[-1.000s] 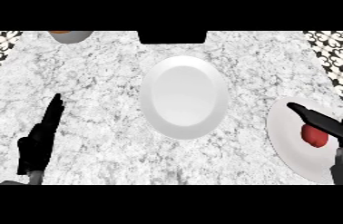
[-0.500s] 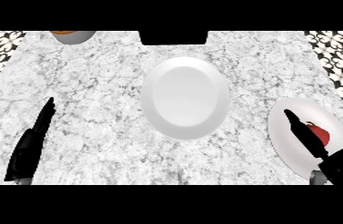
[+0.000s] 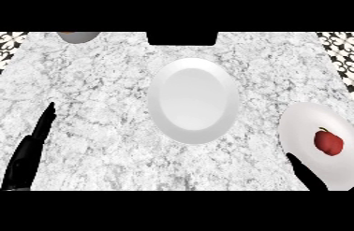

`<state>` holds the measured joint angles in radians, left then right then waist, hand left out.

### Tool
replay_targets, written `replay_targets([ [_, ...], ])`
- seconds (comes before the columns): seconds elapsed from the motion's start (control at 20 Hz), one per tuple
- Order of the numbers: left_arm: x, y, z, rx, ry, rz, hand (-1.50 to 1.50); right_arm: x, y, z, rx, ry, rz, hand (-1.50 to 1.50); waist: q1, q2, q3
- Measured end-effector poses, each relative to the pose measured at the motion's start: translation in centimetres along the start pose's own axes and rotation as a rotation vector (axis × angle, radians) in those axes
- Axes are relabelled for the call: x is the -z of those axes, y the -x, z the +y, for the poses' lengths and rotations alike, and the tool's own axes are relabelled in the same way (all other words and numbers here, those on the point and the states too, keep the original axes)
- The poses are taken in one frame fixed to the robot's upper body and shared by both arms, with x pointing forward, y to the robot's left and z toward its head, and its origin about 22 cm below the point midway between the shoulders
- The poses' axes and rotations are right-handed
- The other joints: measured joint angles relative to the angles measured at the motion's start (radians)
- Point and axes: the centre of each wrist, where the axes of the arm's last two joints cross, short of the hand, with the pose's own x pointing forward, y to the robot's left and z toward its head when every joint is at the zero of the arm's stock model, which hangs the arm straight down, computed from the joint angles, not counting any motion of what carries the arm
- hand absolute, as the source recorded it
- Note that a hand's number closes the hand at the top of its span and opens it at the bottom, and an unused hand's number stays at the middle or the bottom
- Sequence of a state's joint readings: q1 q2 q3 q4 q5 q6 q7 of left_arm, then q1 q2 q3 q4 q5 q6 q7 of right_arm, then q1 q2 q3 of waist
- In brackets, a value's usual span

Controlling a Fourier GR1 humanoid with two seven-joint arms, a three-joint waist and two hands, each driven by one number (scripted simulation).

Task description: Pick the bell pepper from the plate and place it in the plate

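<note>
1. Pulled back since the earlier frames, the right hand [image 3: 306, 171] no longer lies across the pepper's plate. Only a dark taper of it shows by the lower edge, at about 7 o'clock from the pepper.
2. The bell pepper [image 3: 328, 142], red, lies free on the right plate [image 3: 298, 125], toward that plate's 3 o'clock side. Nothing touches it.
3. What shows of the right hand is straight and held together, its tip over the plate's rim at 8 o'clock, with nothing in it.
4. The centre plate [image 3: 194, 100] sits at 10 o'clock from the pepper, well apart from it, and carries nothing.
5. The left hand [image 3: 31, 148] rests edge-on at 8 o'clock of the view, straight and holding nothing, much as it was a second ago.
6. The step in hand looks to be the pick itself, not yet made, so the task is at its start.
7. The next move calls for the right hand to come back toward 1 o'clock over the plate, spread round the pepper and close on it. It would then carry the pepper toward 10 o'clock to the centre plate.
8. A grey bowl [image 3: 77, 36] is cut off by the view's top edge at 11 o'clock.
</note>
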<state>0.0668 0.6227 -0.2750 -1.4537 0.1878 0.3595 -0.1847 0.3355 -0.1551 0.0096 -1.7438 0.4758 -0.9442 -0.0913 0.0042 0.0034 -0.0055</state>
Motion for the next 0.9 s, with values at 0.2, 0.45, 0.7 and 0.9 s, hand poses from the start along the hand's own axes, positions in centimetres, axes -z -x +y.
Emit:
replay_targets([
  [0.2, 0.4, -0.1, 0.2, 0.004, 0.001, -0.004, 0.0, 0.6, 0.5, -1.8, -0.131, -0.079, 0.099, -1.5, 0.003, 0.005, -0.002],
  [0.45, 0.6, -0.2, -0.1, -0.002, 0.005, -0.011, 0.0, 3.9, -1.2, -3.0, -0.266, -0.151, 0.229, -1.5, 0.011, 0.005, -0.001],
  [0.7, 0.8, 0.0, 0.0, 0.001, 0.003, -0.007, 0.0, 7.1, -4.1, -2.5, -0.382, -0.26, 0.341, -1.5, 0.011, 0.002, 0.001],
  [0.9, 0.5, 0.2, -0.2, 0.0, 0.003, -0.008, 0.0, 9.3, -5.5, -1.4, -0.466, -0.345, 0.414, -1.5, 0.01, -0.001, 0.003],
])
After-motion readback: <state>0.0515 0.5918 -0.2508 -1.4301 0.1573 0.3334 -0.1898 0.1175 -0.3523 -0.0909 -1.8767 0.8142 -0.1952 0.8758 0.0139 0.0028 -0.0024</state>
